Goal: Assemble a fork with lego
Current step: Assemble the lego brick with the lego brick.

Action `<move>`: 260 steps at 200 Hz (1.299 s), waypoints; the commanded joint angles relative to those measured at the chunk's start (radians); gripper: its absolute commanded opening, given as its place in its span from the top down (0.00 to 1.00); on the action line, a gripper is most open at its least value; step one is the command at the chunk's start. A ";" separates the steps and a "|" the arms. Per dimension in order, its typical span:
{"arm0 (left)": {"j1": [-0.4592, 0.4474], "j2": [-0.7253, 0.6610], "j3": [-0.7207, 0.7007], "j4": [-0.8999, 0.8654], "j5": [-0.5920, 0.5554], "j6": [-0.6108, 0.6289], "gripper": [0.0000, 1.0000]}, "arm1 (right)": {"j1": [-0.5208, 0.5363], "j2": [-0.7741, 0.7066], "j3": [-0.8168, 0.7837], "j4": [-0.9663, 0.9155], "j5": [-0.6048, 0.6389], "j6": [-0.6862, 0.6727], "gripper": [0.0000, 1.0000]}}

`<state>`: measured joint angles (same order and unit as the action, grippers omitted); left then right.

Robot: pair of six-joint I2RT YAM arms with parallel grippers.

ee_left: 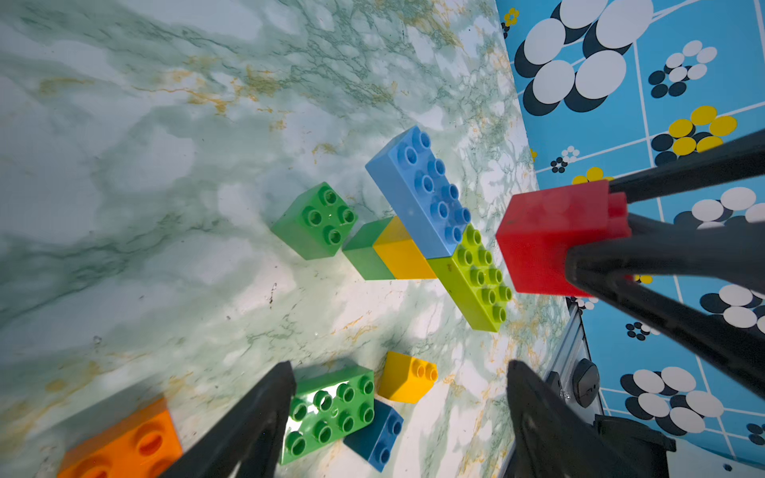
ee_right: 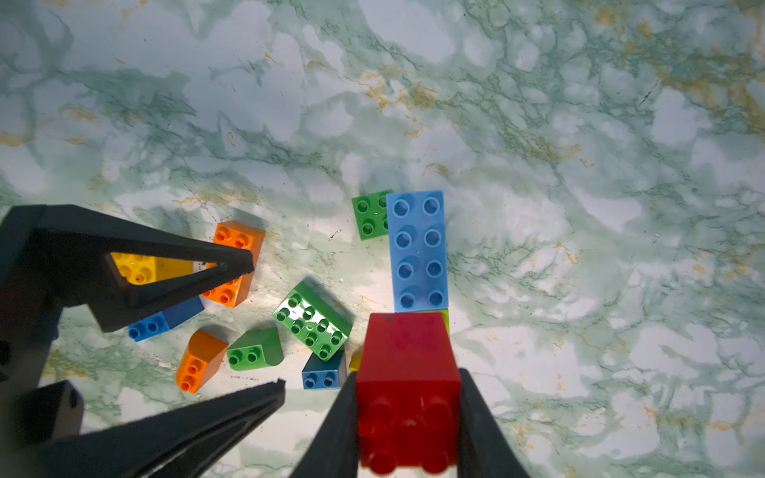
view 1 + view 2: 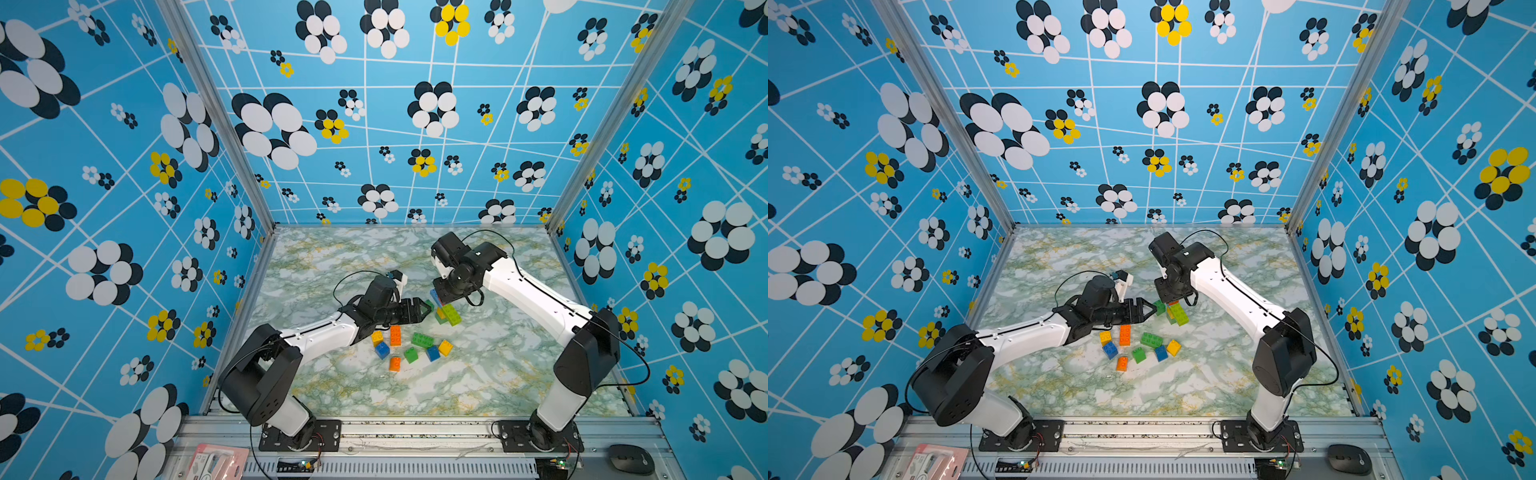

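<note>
My right gripper [image 2: 409,372] is shut on a red square brick [image 2: 407,351], which hangs just above the lime end of a small build on the table. That build is a light blue oblong brick [image 1: 418,190] and a lime oblong brick, end to end on top of a yellow brick [image 1: 403,254] and a green brick. The same lime brick [image 3: 451,314] shows in a top view. A loose green square brick [image 1: 316,221] stands beside the build. My left gripper [image 1: 399,366] is open and holds nothing. It hovers next to the build, over the loose lego.
Loose bricks lie in a cluster near the front of the build: an orange oblong [image 3: 395,336], a green oblong [image 3: 422,340], two yellow ones [image 3: 445,347], two blue ones [image 3: 382,350] [image 3: 432,353], a green one [image 3: 411,354], a small orange one [image 3: 395,363]. Patterned walls enclose the marble table [image 3: 478,374].
</note>
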<state>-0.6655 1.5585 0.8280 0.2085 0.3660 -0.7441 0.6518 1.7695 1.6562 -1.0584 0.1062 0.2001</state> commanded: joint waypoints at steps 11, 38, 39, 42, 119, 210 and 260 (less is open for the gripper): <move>-0.002 0.025 0.023 0.034 -0.012 -0.008 0.16 | -0.007 0.036 0.049 -0.064 0.002 -0.045 0.82; -0.001 0.034 0.025 0.034 -0.010 -0.005 0.16 | -0.011 0.046 0.048 -0.058 0.026 -0.059 0.82; -0.001 0.035 0.025 0.035 -0.010 -0.005 0.16 | -0.011 0.046 0.049 -0.058 0.026 -0.059 0.82; -0.002 0.036 0.026 0.034 -0.010 -0.005 0.16 | -0.012 0.047 0.048 -0.057 0.025 -0.060 0.82; -0.009 0.035 0.029 0.028 -0.014 -0.003 0.16 | -0.026 0.049 0.008 -0.022 -0.002 -0.102 0.83; -0.031 0.037 0.036 0.016 -0.027 0.000 0.16 | -0.032 0.053 -0.042 0.020 -0.026 -0.088 0.85; -0.031 0.035 0.029 0.018 -0.030 0.000 0.16 | -0.034 0.059 -0.048 0.029 -0.023 -0.088 0.85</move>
<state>-0.6899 1.5829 0.8345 0.2325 0.3504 -0.7479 0.6250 1.8133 1.6218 -1.0359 0.0940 0.1112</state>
